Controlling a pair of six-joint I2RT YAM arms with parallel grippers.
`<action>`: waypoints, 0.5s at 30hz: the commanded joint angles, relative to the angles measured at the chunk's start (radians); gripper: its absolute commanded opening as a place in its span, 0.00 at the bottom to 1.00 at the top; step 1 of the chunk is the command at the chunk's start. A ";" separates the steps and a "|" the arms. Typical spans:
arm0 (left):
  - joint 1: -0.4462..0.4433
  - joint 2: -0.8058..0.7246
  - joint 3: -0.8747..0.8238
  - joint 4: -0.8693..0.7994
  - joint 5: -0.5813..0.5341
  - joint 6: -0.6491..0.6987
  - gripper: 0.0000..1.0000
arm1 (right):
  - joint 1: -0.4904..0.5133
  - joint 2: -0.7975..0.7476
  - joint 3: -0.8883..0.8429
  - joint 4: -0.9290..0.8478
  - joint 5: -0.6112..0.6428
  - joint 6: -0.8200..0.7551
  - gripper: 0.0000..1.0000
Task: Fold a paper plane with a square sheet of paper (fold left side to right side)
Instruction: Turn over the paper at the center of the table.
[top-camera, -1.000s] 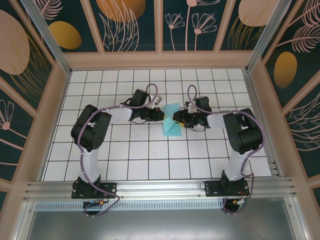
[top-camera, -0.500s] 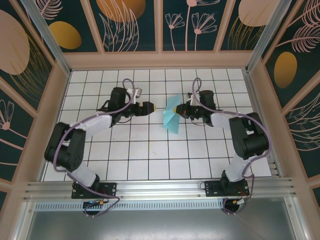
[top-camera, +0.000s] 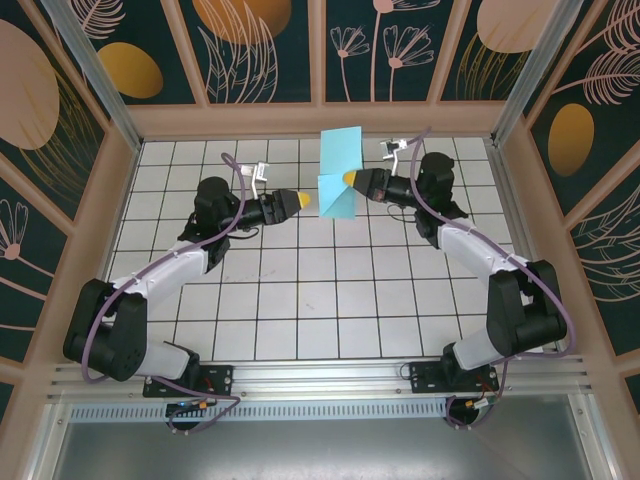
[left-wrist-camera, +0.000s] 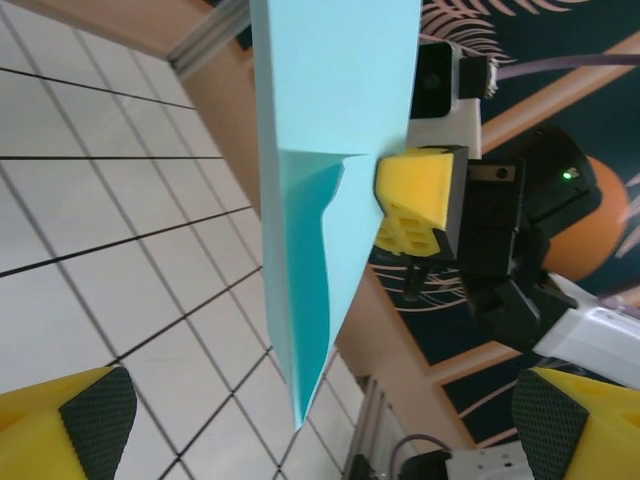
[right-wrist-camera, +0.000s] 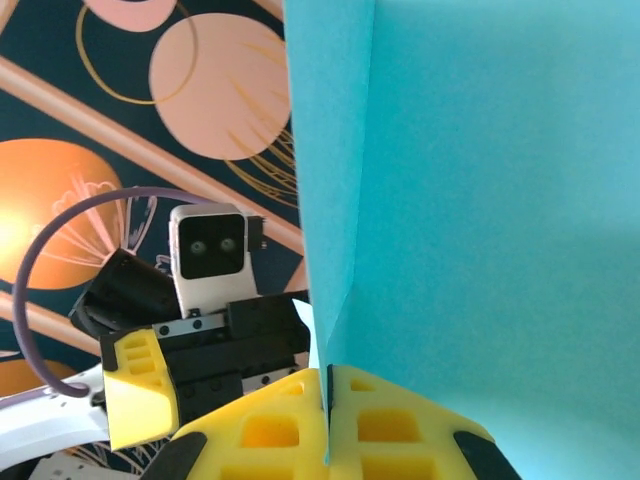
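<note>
**Top external view.** The right gripper is clamped on the sheet of paper and holds it in the air at the upper centre of the frame, above the far rows of the gridded table. The sheet is folded into an angular shape and stands roughly upright. The lift probably frees both faces for the side-to-side fold. The left gripper points at the sheet from just to its left and is apart from it. No box or tray is present, and the only enclosure is the cell of floral wall panels around the table.

**Left wrist view.** The sheet hangs from the top centre and tapers to a point at lower centre, with a crease running down it. One yellow finger of the right gripper presses its right edge. The left gripper's own pads sit in the two bottom corners, spread wide and holding nothing, apparently ready to take the lower part.

**Right wrist view.** The sheet covers the right half of the frame. Its folded edge drops into the seam between the yellow fingers at bottom centre, which are closed firmly on it. The left gripper faces in from the lower left.
</note>
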 joint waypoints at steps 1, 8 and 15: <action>-0.023 -0.003 -0.002 0.150 0.081 -0.085 0.97 | 0.040 -0.014 0.051 0.077 -0.040 0.050 0.00; -0.054 0.035 0.019 0.166 0.096 -0.106 0.86 | 0.078 -0.003 0.061 0.148 -0.042 0.112 0.00; -0.057 0.046 0.030 0.162 0.100 -0.108 0.46 | 0.082 0.000 0.048 0.140 -0.034 0.119 0.00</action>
